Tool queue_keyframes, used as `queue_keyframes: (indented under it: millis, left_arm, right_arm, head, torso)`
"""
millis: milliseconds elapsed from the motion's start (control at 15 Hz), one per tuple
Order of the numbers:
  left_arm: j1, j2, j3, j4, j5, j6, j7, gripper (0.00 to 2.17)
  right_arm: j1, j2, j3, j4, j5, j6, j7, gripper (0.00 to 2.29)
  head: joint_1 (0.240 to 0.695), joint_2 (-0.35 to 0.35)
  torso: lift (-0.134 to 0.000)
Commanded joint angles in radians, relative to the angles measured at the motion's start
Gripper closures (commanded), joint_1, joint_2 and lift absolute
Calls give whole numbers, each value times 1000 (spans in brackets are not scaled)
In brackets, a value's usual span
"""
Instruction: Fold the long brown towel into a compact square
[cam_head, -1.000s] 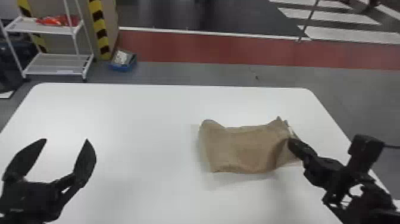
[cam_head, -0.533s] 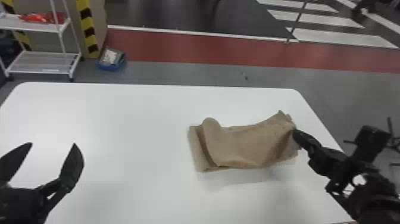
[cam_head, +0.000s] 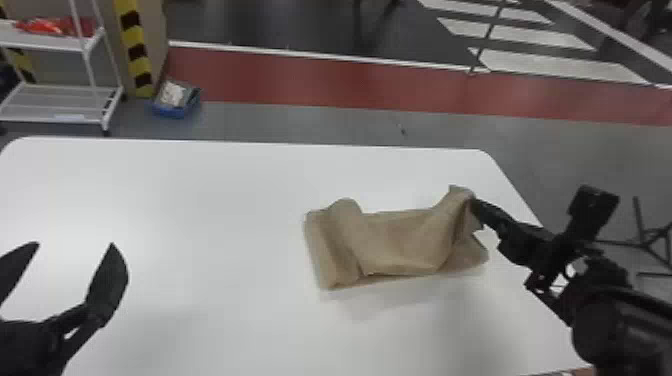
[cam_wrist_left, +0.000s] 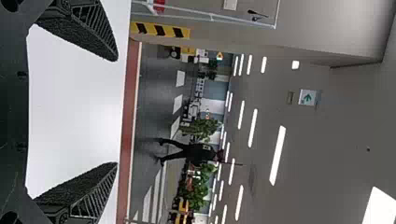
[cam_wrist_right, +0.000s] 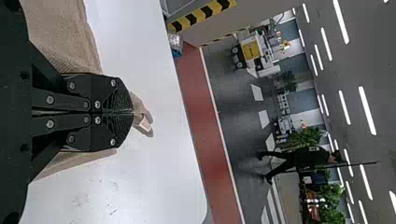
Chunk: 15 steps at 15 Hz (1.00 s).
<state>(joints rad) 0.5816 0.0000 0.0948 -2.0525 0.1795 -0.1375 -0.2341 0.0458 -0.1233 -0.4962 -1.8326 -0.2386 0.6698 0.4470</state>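
The right gripper (cam_head: 473, 204) clenches a bunched end of the towel (cam_head: 395, 240), its fingers pressed together; the left gripper (cam_head: 74, 244) is over the table (cam_head: 210, 200), fingers spread wide

Brown towel (cam_head: 400, 240); white table (cam_head: 200, 200); yellow-black striped post (cam_head: 134, 47).

Green arrow (cam_wrist_left: 307, 97) on a white rectangular sign (cam_wrist_left: 302, 103), high up, in the background

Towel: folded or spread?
Partly folded: the towel shows overlapping layers at its left end, while the right gripper pinches its right end.
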Motion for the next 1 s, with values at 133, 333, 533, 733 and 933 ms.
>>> queue_keyframes:
  millis: [133,333,533,733,933]
  left_arm:
    - [4,-3,5,2,0,-1,-1,80]
    - [-6,-3,3,5,0,5,-1,80]
    - [-12,-3,3,6,0,8,-2,83]
    - [-11,-3,11,15,6,8,-16,83]
    - [-25,-3,5,29,3,8,-19,83]
  right_arm:
    - [16,-1,-33,9,-31,-60,78,1477]
    - [-1,-18,-47,18,-90,-109,145,1477]
    - [-9,-21,-27,-1,-145,-88,173,1477]
    - [9,-21,-68,90,-134,-115,174,1477]
    - [14,-56,-73,197,-91,-192,174,1234]
  head:
    - [695,-207]
    - [695,-203]
    - [695,-198]
    - [695,-181]
    - [695,-205]
  torso:
    - [-123]
    - [-123]
    - [-123]
    - [-123]
    - [-123]
